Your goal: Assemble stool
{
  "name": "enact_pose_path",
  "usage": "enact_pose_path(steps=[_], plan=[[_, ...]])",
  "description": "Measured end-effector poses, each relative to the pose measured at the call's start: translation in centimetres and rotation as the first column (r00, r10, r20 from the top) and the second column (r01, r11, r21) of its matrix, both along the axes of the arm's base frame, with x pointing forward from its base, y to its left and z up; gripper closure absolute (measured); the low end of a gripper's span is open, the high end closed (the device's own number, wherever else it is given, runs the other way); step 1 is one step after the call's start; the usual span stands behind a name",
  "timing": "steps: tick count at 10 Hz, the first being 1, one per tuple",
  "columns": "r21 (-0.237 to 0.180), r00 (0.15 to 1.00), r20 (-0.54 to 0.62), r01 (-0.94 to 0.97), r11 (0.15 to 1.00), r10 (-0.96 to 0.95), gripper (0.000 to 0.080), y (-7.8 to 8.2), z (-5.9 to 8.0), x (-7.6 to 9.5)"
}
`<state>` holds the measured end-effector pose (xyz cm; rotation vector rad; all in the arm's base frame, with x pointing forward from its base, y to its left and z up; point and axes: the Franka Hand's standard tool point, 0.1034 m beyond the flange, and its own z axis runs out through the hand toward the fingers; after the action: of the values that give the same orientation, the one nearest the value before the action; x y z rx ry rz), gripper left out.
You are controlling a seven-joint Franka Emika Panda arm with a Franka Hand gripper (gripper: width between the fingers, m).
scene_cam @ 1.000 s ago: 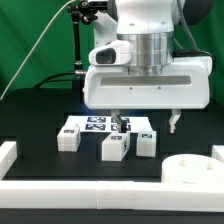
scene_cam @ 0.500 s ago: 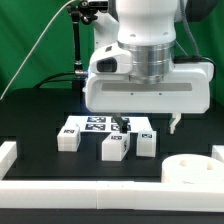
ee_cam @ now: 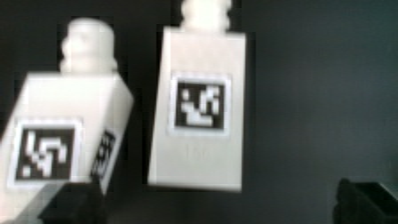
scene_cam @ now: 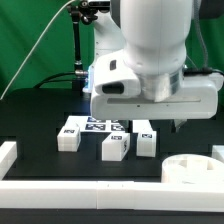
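Black tabletop [scene_cam: 30,115], green backdrop [scene_cam: 25,25] behind. Legs [scene_cam: 115,148] laid loose mid-table, tags upward, spaced apart, likely so each can be grasped singly. Seat [scene_cam: 193,170] set by front edge, toward exterior view's right corner. Gripper [ee_cam: 222,200] held above legs, fingers spread wide, nothing clamped; presumably readied to straddle one leg.

The arm [scene_cam: 150,60] screens part of the marker board [scene_cam: 97,124]; the seat [scene_cam: 195,170] runs off the exterior view's right edge. In the wrist view the upright leg [ee_cam: 205,110] and tilted leg [ee_cam: 68,130] blur, the latter cropped.
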<state>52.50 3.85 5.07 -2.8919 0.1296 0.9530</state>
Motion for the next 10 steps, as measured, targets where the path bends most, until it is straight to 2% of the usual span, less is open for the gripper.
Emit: enact_pose_path(steps=[2, 3, 5, 6, 7, 10], plan=[[0.014, 0.993, -0.117, -0.016, 1.000, 0.017, 0.0151, 0.4, -0.3, -0.1], [0.028, 0.975, -0.221, -0.027, 0.999, 0.032, 0.0151, 0.6, -0.2, -0.4], [0.042, 0.949, -0.311, -0.035, 0.998, 0.046, 0.0151, 0.6, -0.6, -0.2], [0.052, 0.921, -0.386, -0.039, 0.998, 0.056, 0.0151, 0.5, -0.6, -1.0], [0.050, 0.929, -0.367, -0.039, 0.998, 0.055, 0.0151, 0.6, -1.5, -0.4], [0.046, 0.935, -0.351, -0.039, 0.998, 0.053, 0.0151, 0.8, -2.7, -0.6]])
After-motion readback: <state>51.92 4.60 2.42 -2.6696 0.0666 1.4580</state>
